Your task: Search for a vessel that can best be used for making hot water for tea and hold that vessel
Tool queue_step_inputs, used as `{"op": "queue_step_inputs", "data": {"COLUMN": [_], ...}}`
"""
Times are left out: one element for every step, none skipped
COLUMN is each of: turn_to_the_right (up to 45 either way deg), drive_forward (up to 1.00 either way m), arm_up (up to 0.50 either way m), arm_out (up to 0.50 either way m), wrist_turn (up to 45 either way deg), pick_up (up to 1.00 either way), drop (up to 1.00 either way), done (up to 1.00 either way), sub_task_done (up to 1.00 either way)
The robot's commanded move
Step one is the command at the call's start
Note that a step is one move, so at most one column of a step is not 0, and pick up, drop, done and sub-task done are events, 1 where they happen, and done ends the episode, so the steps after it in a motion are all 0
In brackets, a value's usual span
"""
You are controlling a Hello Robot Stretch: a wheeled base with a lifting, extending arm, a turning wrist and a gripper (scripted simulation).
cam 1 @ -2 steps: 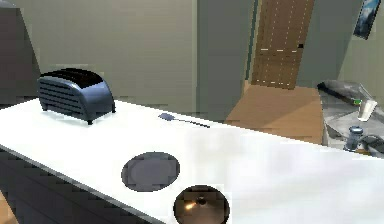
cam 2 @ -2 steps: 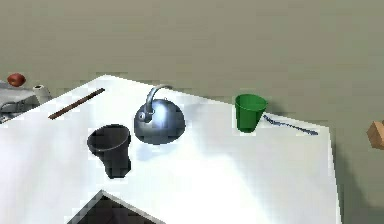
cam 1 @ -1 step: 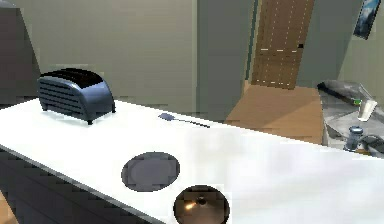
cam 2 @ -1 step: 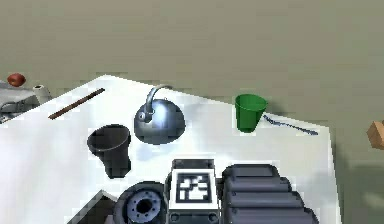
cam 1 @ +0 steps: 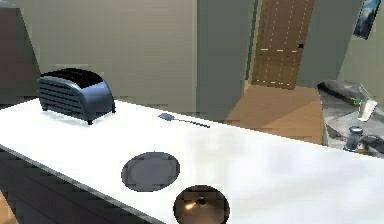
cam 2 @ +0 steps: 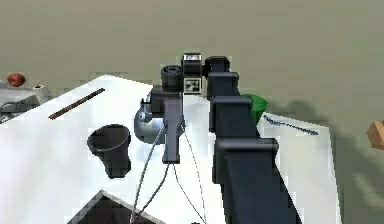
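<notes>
Arm side view: a grey rounded vessel [cam 2: 148,124] sits on the white counter [cam 2: 60,150], just picture-left of the gripper [cam 2: 168,178]. Can't tell whether it holds anything.

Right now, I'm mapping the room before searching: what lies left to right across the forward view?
Left to right: dark blue-grey ribbed toaster → flat dark round disc → brown panelled wooden door → small pale cup.

The toaster [cam 1: 75,95] stands on the counter [cam 1: 270,160], left of the spatula [cam 1: 183,120] and plate [cam 1: 150,171].
</notes>
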Motion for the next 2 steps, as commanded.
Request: {"op": "queue_step_inputs", "data": {"turn_to_the_right": [0.0, 0.0], "drive_forward": [0.0, 0.0], "arm_up": [0.0, 0.0], "arm_out": [0.0, 0.0], "wrist_turn": [45.0, 45.0], "pick_up": [0.0, 0.0], "drop": [0.0, 0.0], "done": [0.0, 0.0], "sub_task_done": [0.0, 0.0]}}
